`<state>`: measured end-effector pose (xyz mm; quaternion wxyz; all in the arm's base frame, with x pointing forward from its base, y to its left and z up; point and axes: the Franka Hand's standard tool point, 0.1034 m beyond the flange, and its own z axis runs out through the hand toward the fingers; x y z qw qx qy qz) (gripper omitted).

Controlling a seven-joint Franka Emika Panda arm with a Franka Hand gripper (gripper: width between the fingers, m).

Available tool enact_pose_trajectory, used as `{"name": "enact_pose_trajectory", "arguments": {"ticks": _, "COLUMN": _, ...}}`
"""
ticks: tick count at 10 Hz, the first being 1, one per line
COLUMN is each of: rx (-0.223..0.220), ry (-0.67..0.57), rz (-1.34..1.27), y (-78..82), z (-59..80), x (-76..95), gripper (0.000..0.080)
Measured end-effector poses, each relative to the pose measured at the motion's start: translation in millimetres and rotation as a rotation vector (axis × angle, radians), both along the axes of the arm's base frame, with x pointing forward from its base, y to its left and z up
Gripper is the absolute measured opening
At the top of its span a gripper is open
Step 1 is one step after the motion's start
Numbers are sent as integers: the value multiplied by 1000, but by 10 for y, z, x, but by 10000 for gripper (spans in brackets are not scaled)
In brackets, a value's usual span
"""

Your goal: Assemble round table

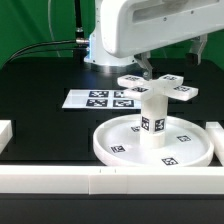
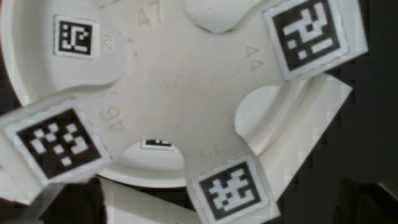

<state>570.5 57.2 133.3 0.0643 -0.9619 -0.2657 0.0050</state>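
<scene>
Seating cross piece [image 1: 160, 88] on upright leg [image 1: 151, 116], right of centre, leg standing on disc [image 1: 115, 150]; my gripper [image 1: 145, 70] is open. Best hold cross level, centred, turn gently.

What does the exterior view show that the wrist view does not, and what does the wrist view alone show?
Exterior view only: the cylinder leg standing upright on the round disc, the marker board behind it, the border rails. Wrist view only: the tag patterns of the cross-shaped piece, close up. Both: the cross-shaped piece, atop the leg, and probably the disc beneath it.
</scene>
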Motion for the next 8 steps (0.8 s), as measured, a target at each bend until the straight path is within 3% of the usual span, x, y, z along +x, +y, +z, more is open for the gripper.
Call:
{"name": "enact_pose_trajectory", "arguments": {"ticks": 4, "rx": 9, "ry": -26, "rz": 233, "y": -21, "z": -18, "x": -6, "gripper": 649}}
{"name": "enact_pose_trajectory", "arguments": {"ticks": 8, "rx": 2, "ry": -113, "rz": 689, "y": -76, "z": 3, "x": 46, "gripper": 649}}
